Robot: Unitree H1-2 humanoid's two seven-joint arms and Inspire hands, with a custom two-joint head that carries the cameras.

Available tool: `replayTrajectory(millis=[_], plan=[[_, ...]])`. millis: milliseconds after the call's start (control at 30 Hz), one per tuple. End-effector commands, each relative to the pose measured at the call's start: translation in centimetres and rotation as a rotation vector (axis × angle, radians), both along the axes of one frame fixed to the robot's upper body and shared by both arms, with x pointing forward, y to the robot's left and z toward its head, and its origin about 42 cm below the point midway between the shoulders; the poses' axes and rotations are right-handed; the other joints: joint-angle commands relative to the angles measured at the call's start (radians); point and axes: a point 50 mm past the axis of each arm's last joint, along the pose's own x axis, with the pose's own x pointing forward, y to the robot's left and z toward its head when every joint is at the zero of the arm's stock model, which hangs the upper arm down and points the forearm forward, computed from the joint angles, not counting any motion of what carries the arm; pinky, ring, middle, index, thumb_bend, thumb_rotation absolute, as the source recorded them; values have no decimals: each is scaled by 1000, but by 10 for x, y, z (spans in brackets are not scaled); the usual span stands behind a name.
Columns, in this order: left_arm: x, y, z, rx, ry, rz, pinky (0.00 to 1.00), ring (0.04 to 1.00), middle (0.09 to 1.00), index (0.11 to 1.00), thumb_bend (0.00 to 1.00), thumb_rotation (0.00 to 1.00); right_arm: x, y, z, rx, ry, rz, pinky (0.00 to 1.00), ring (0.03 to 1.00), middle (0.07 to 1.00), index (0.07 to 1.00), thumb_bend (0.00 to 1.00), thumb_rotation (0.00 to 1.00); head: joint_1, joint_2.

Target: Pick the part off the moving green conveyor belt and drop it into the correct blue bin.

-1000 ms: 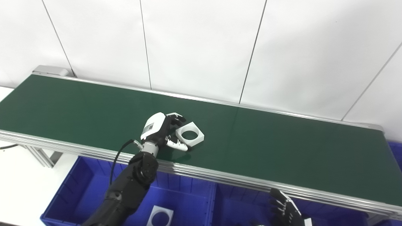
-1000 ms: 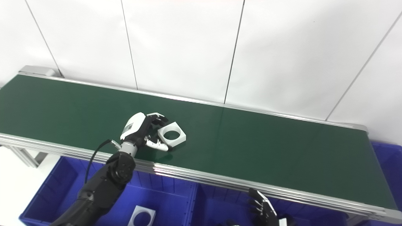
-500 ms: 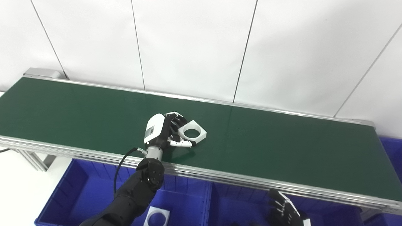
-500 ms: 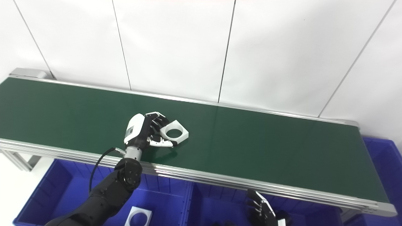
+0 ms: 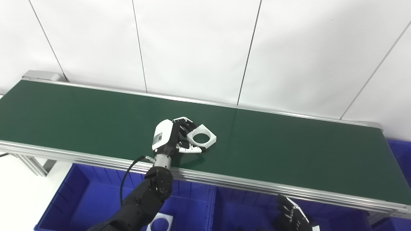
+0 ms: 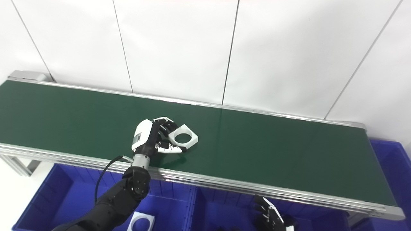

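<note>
Right hand: the right hand (image 6: 269, 218) sits low at the bottom edge, in front of the belt and over a blue bin (image 6: 221, 213); its dark fingers are spread apart and hold nothing.
Left bin: a second blue bin (image 5: 80, 192) lies under the belt's near rail, with one white square part with a round hole (image 5: 160, 222) lying flat on its floor, partly hidden by the left forearm.
Left arm: the black forearm rises from the bottom edge, crosses the near rail and ends in a white-backed hand.
Left hand: the left hand (image 5: 171, 138) rests on the belt, fingers (image 5: 184, 123) curled round the far-left corner of the part and thumb (image 5: 190, 149) against its near edge; it is clamped on the part.
Part: the white square part (image 5: 201, 138), with a round hole through it, lies on the green conveyor belt (image 5: 289, 154), near the middle of its width.
Wall: white panels with thin dark seams stand behind the belt.
</note>
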Motion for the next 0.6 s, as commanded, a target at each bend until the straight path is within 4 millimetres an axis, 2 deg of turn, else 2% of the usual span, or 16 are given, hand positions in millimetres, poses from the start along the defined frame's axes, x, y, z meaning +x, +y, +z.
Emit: replayTrajectory(millis=[0,133,367,567], plan=[[8,3,17,-26,-52,-1,313,402,483,519,501,0,6,0,11,25,-77,5,662,747,781,764,643,0,3,-1],[8,3,27,-59,-76,-11,314,405,483,516,501,0,8,1,11,26,-80,9,668,748,782,765,642,0,2,-2],[1,-1,50,-115,-126,-26,382,432,482,495,480,0,10,2,12,17,-88,15,657,737,777,762,647,0,4,-4],[-10,-8,74,-152,-164,-43,371,439,485,482,480,0,12,2,12,16,-86,17,661,742,782,766,644,0,9,-4]])
